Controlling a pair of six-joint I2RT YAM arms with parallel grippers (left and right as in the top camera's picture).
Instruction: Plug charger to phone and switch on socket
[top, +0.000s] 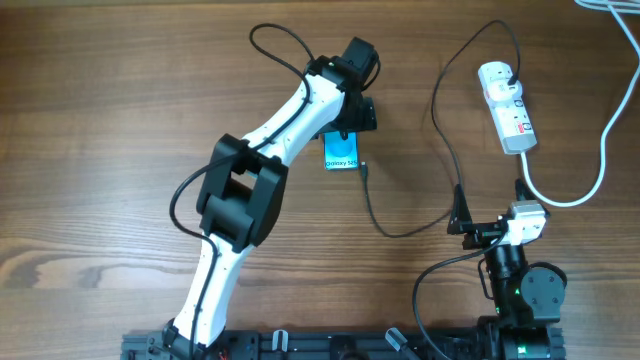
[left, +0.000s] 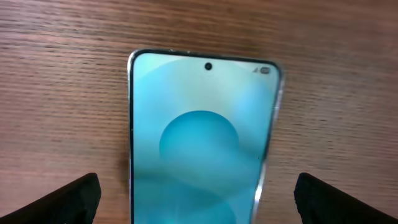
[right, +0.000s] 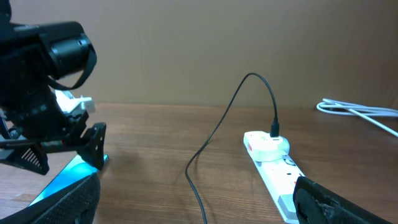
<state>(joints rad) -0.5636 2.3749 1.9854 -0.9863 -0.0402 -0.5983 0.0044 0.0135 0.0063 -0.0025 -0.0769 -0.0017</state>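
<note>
The left arm (top: 262, 150) runs from its base at the 6 o'clock edge out toward 1 o'clock. Its white links are stretched long, with the black elbow housing about halfway along. The wrist tips downward, so the left tool (top: 343, 132) points at the tabletop (top: 100, 120) and hangs low above it. Its fingers (left: 74, 199) are spread wide at both lower corners of the left wrist view and grip nothing.

The right arm (top: 520, 285) sits folded over its base near 5 o'clock, wrist lifted. The right tool (top: 491, 200) faces roughly 12 o'clock, looking nearly level along the tabletop, jaws wide apart and empty.
</note>
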